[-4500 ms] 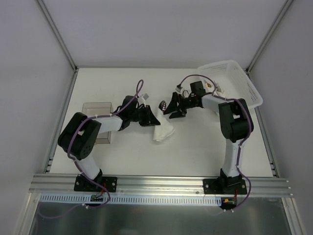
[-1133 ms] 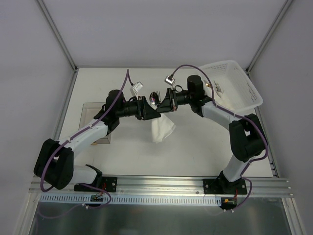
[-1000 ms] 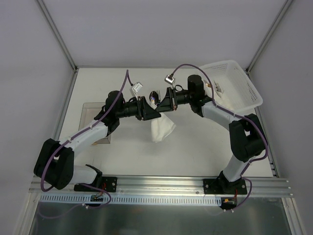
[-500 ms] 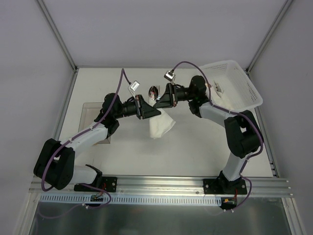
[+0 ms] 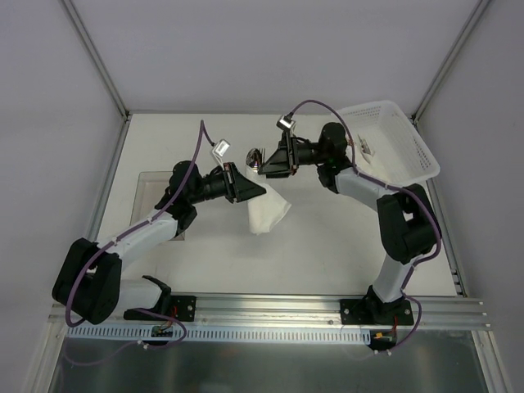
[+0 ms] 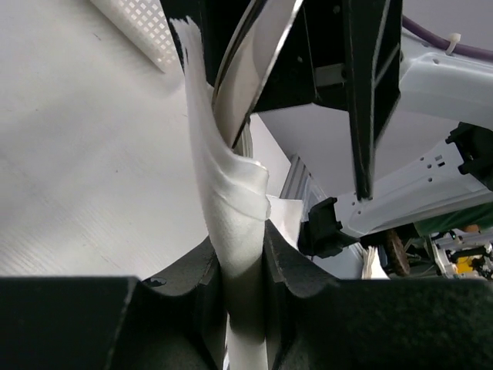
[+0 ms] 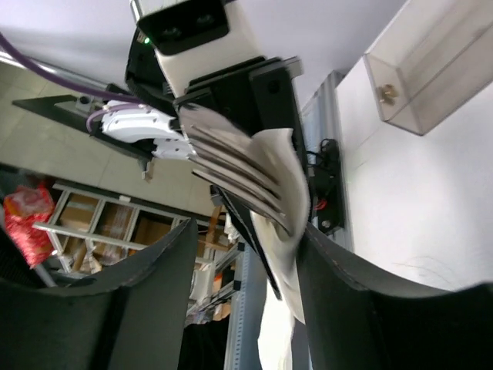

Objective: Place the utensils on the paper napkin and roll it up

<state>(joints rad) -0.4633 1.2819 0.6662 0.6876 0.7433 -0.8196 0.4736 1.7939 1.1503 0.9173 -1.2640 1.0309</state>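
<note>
At mid-desk [image 5: 327,237], both arms meet above the surface. The left claw [image 6: 245,266] is clamped tight on the paper napkin [image 6: 231,208], which is wrapped into a rough roll. The roll's loose end droops toward the desk just right of the claw. The utensils [image 6: 254,54] stick out of the far end of the roll, with a fork [image 7: 223,158] showing its tines. They sit between the fingers of the right claw [image 7: 248,231], whose jaws stand apart. There is a gap on the tine side, and the napkin flap brushes the other finger, so this claw grips nothing firmly.

Step in hand, as I judge it, is passing the wrapped bundle over to the left claw while the right one lets go. To do it well:
- The left claw's pinch should catch the metal inside the paper, not paper alone, or the cutlery slides out.
- Hold the roll close to level, not tines-down.
- The right claw should back off straight to the right, across the fork's length, jaws wide, so it clears the flap without unwinding the wrap.
- Then lower the bundle onto the desk and tuck in the drooping end.

The white lattice basket [image 5: 401,143] sits far right and the clear plastic box [image 7: 431,69] left, both well apart from the roll.

No brand, label or readable writing shows on anything in view.
</note>
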